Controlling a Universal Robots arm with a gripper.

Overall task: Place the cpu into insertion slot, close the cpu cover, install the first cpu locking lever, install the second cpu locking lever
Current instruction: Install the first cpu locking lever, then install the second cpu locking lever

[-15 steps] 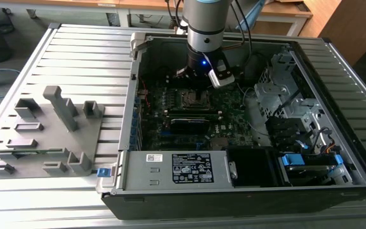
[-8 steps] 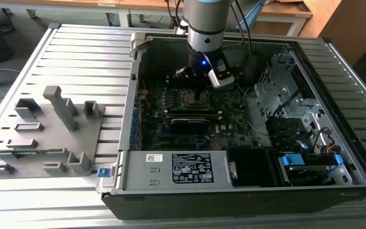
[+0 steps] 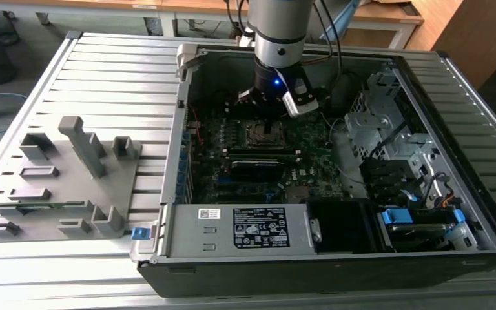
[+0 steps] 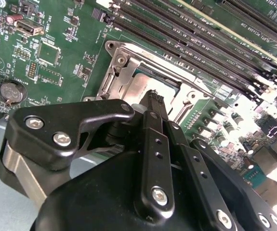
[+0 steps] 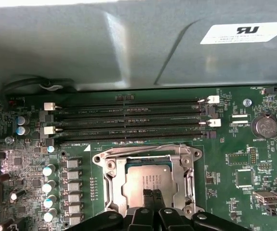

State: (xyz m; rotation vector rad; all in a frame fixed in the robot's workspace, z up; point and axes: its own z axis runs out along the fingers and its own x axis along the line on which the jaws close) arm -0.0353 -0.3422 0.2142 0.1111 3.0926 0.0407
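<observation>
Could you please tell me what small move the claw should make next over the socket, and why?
Probably lift the claw straight up a little. Its shut tips sit over the middle of the chip, which already lies flat with the metal frame down around it, so nothing seems left to do at that spot. Rising first would clear the frame.

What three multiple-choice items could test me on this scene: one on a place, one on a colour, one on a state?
1. Where does the cpu lie? A in a hand; B in the insertion slot; C on the floor.
2. What colour is the circuit board? A red; B white; C green.
3. How do the end effector fingers stand? A shut together; B wide apart; C around a cable.
B: the cpu cover frames it there. C: green shows all around the slot. A: the tips meet above the cpu.
</observation>
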